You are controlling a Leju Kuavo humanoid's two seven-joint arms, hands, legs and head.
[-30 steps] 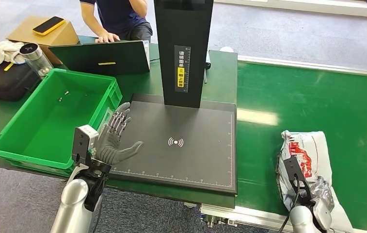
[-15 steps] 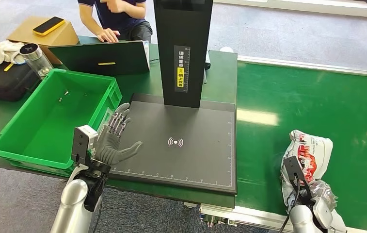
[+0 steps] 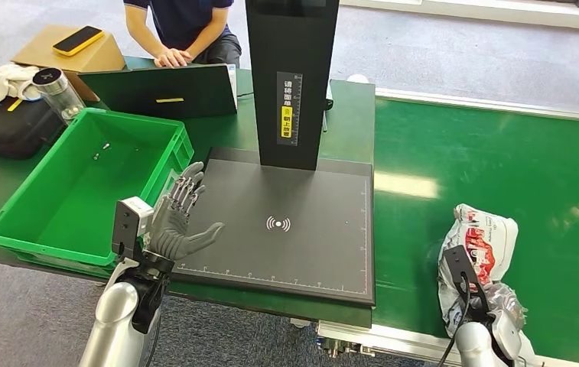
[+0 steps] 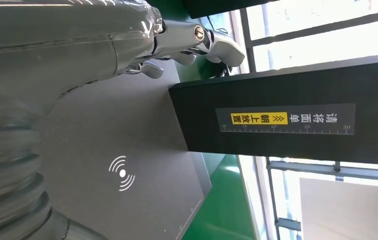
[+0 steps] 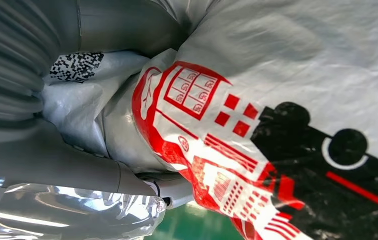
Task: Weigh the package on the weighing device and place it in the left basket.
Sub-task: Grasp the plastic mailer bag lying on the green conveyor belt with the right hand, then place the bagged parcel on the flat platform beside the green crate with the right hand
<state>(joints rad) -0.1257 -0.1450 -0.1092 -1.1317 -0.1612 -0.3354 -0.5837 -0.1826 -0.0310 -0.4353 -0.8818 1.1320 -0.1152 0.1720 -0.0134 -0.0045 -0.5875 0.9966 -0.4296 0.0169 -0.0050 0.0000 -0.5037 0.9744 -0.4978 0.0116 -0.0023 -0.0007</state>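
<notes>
Since a second ago the package (image 3: 476,252), bunched up in the right robot hand's (image 3: 492,310) grip, has stayed on the belt (image 3: 500,160) at right; left robot hand (image 3: 180,218) spread beside the scale (image 3: 286,260); weighing next.

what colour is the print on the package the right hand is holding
Red and black print on a white-grey package, clearest in the right wrist view; the right hand grips it.

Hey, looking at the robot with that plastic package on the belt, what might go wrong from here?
The right hand grips the crumpled white plastic package with red print by its loose film, so it may slip or sag during the carry. The open left hand hovers over the black weighing platform and might get in the way. The tall black column could snag the bag.
</notes>
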